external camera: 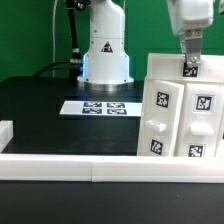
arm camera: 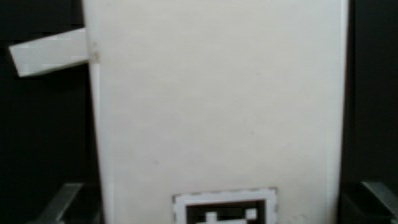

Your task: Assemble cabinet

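The cabinet is a large white box with several square tags, standing at the exterior view's right on the black table. My gripper comes straight down onto its top edge, by a small tag. In the wrist view the cabinet's white face fills the space between my fingers, with a tag near my gripper. One finger and the other stand wide apart, each pressed against the box. The gripper is closed on the box. A white slab sticks out from the cabinet's side.
The marker board lies flat on the black table in front of the robot base. A low white rim runs along the table's near edge, with a short white piece at the exterior view's left.
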Tool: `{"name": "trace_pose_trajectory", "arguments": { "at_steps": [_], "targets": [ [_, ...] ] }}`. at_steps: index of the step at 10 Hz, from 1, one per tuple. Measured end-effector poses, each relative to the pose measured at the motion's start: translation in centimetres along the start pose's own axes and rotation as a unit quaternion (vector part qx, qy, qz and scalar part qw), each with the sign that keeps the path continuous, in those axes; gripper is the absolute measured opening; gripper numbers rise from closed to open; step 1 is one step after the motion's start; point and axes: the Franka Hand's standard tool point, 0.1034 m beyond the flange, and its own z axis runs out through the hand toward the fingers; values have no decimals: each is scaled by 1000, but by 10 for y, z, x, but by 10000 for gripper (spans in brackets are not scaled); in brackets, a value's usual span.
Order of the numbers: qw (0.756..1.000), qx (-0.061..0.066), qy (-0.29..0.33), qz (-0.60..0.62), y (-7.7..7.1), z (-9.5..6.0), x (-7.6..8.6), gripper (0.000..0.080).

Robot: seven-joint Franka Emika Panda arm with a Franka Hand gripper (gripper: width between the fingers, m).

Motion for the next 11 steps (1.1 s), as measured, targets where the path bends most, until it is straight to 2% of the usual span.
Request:
{"name": "trace_pose_trajectory", "arguments": {
  "at_steps": [1, 4, 6, 7, 8, 9, 11],
  "targets": [
    [999, 3, -3, 47, -1, -1, 0, 558],
    [998, 6, -12, 61, -3, -1, -1, 558],
    [998, 6, -18, 55, -3, -3, -4, 748],
    [998, 7, -22, 51, -4, -6, -5, 748],
    [999, 9, -30, 41, -6, -11, -7, 790],
    [999, 13, -37, 33, -8, -16, -9, 797],
    [999, 13, -42, 27, -8, -16, -10, 797]
  ]
}}
